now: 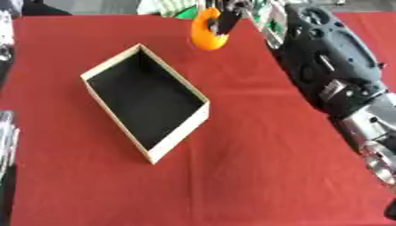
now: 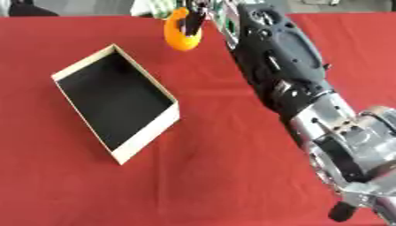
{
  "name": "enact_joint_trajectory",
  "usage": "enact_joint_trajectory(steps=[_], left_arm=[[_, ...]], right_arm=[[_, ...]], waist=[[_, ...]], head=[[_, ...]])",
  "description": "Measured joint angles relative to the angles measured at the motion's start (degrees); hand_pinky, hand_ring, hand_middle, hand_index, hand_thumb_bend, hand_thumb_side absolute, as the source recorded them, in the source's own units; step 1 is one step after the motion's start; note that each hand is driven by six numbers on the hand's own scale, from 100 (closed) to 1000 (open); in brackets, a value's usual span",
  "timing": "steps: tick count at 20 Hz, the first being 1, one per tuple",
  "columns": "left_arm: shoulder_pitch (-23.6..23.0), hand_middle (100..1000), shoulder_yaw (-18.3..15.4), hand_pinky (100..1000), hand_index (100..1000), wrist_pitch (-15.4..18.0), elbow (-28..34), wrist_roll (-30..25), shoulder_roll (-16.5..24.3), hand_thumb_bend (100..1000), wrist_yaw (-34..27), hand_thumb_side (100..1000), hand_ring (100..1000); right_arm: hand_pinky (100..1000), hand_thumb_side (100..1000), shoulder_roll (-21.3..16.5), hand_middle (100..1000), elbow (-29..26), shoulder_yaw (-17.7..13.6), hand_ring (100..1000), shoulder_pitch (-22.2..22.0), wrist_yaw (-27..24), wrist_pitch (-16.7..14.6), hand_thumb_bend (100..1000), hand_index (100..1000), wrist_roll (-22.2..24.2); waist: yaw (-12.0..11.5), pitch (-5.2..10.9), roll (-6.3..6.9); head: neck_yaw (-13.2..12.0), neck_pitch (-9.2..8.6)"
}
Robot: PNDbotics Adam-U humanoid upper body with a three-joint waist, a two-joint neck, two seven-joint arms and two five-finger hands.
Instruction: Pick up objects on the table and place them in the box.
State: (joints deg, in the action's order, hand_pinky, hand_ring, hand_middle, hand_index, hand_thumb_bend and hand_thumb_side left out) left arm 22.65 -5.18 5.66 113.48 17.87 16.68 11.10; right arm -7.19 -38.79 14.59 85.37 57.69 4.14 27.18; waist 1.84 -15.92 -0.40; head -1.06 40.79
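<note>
A red-covered counter (image 1: pixel 255 176) fills the view. The robot's black and silver right arm (image 2: pixel 286 66) reaches to its far edge. Nearer than the right hand (image 1: pixel 224 17) and to its left sits an open box (image 1: pixel 179 137) with a dark inside, empty. The hand's fingers curl round an orange object (image 1: pixel 207 37), held above the counter.
</note>
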Motion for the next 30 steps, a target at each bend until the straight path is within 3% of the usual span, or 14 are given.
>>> enact_joint_trajectory(steps=[11,15,24,30], left_arm=[[0.0,664,0.0,514,826,0.0,0.0,0.0,0.0,331,0.0,545,633],[0.0,665,0.0,514,826,0.0,0.0,0.0,0.0,332,0.0,545,633],[0.0,665,0.0,514,827,0.1,0.0,0.1,0.0,330,0.0,544,633],[0.0,665,0.0,513,827,0.2,0.0,0.1,-0.3,329,0.0,544,632]], right_arm=[[793,100,-2.7,516,-15.5,7.6,639,0.6,-9.2,-4.1,100,687,4.7],[793,100,-2.7,512,-21.1,10.7,636,-0.1,-12.6,-4.0,100,688,7.0],[793,100,-2.7,513,-33.3,17.2,647,-3.0,-20.0,1.8,100,688,12.1],[792,100,-2.8,510,-35.8,20.1,641,-5.5,-21.7,7.1,100,693,13.8]], waist=[[-0.1,0.01,-0.21],[-0.4,0.01,-0.21],[-1.1,0.00,-0.37],[-1.5,-0.25,-0.44]], head=[[0.0,0.05],[0.5,0.04],[1.2,0.02],[1.2,-0.01]])
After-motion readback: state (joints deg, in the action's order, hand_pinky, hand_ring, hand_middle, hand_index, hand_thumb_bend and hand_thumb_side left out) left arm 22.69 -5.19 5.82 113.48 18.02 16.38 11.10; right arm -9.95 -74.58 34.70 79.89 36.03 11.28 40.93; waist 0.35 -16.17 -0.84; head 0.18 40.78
